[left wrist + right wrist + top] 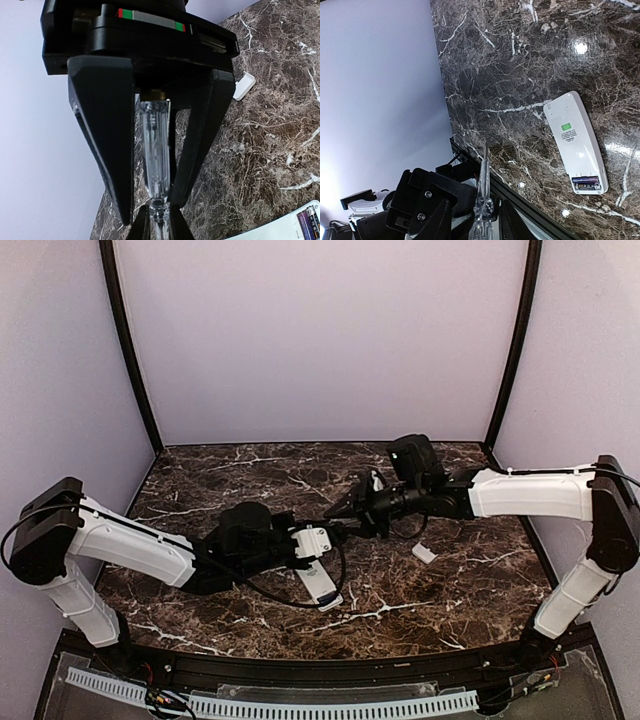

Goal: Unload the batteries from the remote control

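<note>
Pale lilac walls [320,340] on three sides, dark white-veined marble bench [220,480] below. Looks part-way through the task: remote control [575,142] lying flat on the bench on the near side of the two arms' meeting point, back upward, compartment at its near end already uncovered, small white cover piece [424,552] resting well apart on the marble, over toward the right arm. Batteries [586,181] not out yet — dark blue-purple, seated in the open slot at the end of the remote control; cannot tell whether one or two. Leaves the main work undone: levering them free and setting them down on the bench. Right end effector [479,212] aloft over the bench, fingers open around the clear handle of a slim screwdriver-like tool [156,150], thin shaft pointing away from the palm. Left end effector [160,231] facing it head-on, fingertips drawn close on either side of the tool's neck at the bottom edge of its own wrist view; cannot tell whether clamped there or merely near — perhaps a handover. As for hindrances: left wrist overhanging the far end of the remote control, black cable [344,562] looping down close beside it, both arms crowded over the same patch of bench, so little room to bring the tool tip down to the slot without a snag.
</note>
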Controlling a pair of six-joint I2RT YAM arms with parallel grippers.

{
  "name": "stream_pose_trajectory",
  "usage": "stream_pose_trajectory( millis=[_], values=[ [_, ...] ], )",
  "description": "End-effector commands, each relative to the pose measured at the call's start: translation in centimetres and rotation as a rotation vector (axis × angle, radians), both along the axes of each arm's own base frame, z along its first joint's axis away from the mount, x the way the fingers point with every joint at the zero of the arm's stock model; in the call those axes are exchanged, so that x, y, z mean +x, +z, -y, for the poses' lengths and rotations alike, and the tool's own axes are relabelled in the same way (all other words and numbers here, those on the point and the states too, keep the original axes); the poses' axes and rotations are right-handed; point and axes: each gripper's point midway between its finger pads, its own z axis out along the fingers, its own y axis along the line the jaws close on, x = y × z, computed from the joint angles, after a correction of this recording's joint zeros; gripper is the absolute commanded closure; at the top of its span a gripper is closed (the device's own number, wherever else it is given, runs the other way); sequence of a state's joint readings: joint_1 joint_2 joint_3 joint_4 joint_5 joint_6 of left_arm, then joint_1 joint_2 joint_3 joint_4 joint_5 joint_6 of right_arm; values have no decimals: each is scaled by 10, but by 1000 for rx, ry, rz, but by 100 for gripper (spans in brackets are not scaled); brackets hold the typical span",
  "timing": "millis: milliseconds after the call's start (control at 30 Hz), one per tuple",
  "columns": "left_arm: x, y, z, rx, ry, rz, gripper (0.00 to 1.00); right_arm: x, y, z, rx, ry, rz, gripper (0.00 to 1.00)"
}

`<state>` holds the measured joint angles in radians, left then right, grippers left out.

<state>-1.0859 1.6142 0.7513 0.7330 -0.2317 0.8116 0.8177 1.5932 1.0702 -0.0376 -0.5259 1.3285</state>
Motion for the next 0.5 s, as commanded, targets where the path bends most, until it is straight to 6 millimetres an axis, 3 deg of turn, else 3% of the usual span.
stream_pose_trajectory(
  millis=[0, 300, 467],
  values=[
    [2, 11, 5, -29, 7, 24, 100, -3, -6, -5, 2, 9, 3, 70],
    [2, 11, 5, -26, 12, 32, 100, -5, -11, -5, -7, 10, -6, 80],
    [2, 11, 5, -24, 13, 35, 100, -6, -13, -7, -8, 18, -5, 91]
  ],
)
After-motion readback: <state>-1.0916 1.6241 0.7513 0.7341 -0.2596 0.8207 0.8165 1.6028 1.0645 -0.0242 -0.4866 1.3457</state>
